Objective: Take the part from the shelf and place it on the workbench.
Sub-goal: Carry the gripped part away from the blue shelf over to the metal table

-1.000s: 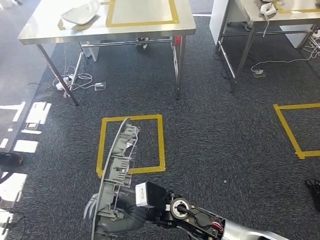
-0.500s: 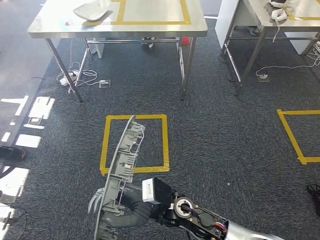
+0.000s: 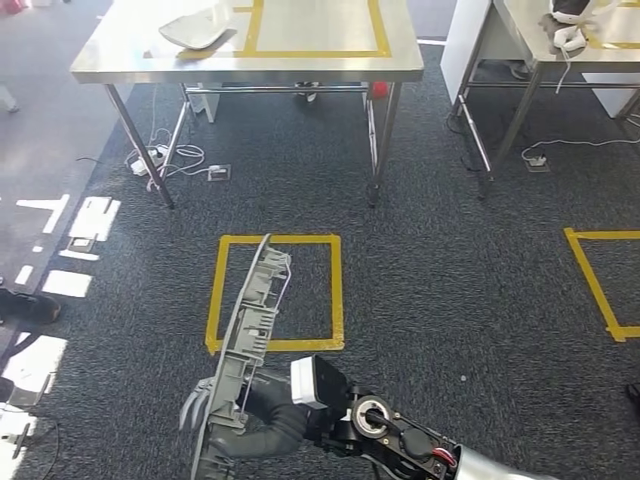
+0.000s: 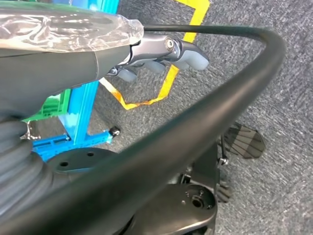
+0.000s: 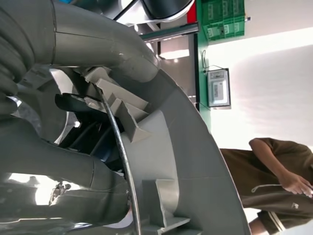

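A long curved grey plastic part with ribs and a wire clip stands on end at the bottom of the head view. My right hand grips its lower section from the right. In the right wrist view the part is close up, with thick grey fingers wrapped across it. The steel workbench lies ahead across the carpet, with a yellow tape rectangle on its top. My left hand hangs over the carpet, fingers stretched out and holding nothing.
A white moulded piece lies on the workbench's left part. A yellow tape square marks the floor before the bench. Cables lie under it. A second table stands at the right. A person stands nearby. A blue frame is behind.
The whole view has shifted: the workbench and floor square now sit further right and lower in the picture. My right hand still holds the part the same way.
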